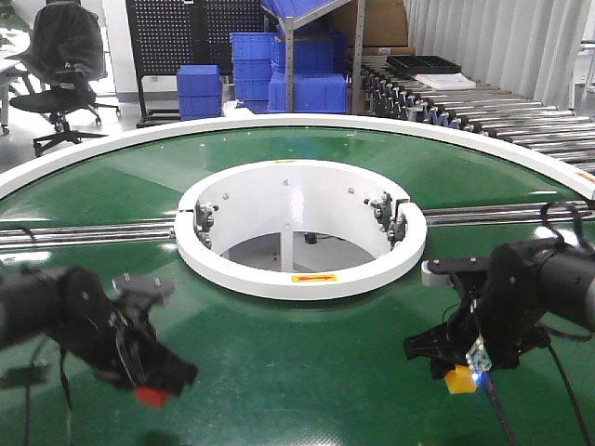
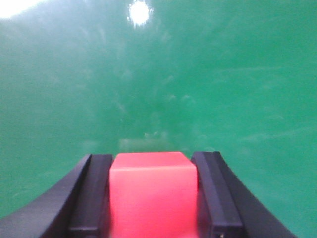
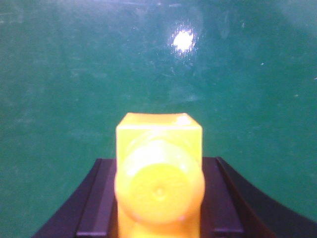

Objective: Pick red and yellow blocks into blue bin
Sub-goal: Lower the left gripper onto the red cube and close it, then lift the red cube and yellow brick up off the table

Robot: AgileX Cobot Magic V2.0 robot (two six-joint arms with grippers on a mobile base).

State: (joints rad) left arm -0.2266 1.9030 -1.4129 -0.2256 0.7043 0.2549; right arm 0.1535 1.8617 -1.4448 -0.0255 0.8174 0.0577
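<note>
Nearer than the red-arrow label [image 1: 313, 277], the red cube [image 2: 153, 193] is pinched by the left gripper [image 1: 160, 383], the yellow brick [image 3: 159, 168] by the right gripper [image 1: 456, 369].

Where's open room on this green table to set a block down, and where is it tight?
Bare green table lies between the left gripper, holding the red block, and the right gripper, holding the yellow brick, in front of the white ring. The far arc behind the ring is also bare. It is tight at both grippers and along the rails.
</note>
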